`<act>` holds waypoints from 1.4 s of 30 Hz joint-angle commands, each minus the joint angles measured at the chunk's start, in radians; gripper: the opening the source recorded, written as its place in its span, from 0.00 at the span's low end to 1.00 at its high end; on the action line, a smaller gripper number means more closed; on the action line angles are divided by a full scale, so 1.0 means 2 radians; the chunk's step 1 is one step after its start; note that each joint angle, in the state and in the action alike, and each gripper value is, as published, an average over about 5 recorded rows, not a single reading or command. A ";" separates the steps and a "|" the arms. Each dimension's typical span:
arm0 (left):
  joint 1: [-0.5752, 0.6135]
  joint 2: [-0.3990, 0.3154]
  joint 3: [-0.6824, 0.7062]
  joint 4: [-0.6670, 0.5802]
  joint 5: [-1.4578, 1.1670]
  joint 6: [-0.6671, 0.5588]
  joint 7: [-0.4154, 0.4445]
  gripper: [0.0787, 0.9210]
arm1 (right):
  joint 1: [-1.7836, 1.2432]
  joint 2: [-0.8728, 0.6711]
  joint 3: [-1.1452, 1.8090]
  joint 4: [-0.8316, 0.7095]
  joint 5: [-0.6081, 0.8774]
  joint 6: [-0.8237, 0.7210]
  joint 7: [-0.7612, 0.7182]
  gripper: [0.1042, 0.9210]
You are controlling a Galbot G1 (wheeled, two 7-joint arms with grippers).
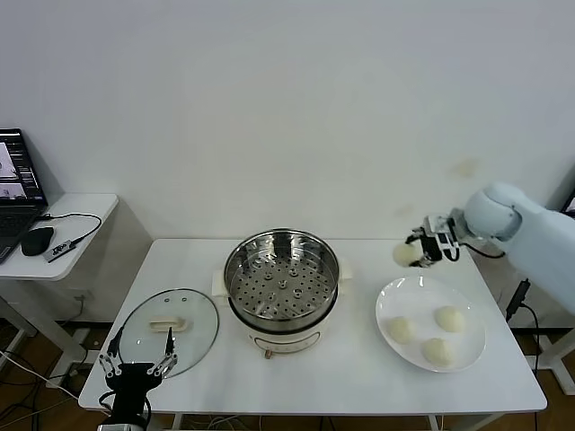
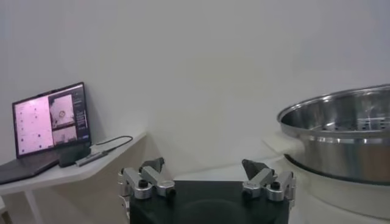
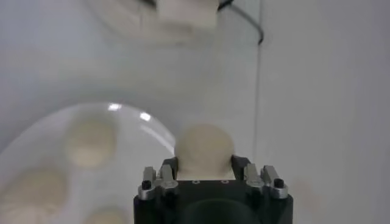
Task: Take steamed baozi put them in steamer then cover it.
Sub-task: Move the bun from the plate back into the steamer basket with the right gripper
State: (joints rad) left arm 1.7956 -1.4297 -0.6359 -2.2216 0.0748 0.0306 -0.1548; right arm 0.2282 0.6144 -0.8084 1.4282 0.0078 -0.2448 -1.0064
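Note:
My right gripper [image 1: 411, 253] is shut on a cream-white baozi [image 1: 405, 254] and holds it in the air above the far left edge of the white plate [image 1: 471, 351]; it also shows in the right wrist view [image 3: 204, 146] between the jaws. Three more baozi [image 1: 401, 329] lie on the plate. The shiny steel steamer [image 1: 239, 267] stands empty on its white pot base at the table's middle. The glass cover [image 1: 199, 332] with cream handle lies flat at the front left. My left gripper [image 1: 137, 363] is open, parked at the table's front left edge.
A side table [image 1: 76, 247] at the far left holds a laptop [image 1: 16, 193], a mouse and a cable. The white wall stands close behind the table. The steamer's rim [image 2: 341, 109] shows in the left wrist view.

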 commanded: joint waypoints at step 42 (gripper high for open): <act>-0.013 -0.010 -0.044 0.001 -0.011 0.003 0.003 0.88 | 0.085 0.328 -0.197 -0.160 -0.172 0.296 0.097 0.56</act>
State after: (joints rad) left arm 1.7778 -1.4517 -0.7210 -2.2277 0.0552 0.0353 -0.1484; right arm 0.4151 1.2163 -1.1877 1.1912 -0.2347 0.2343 -0.8371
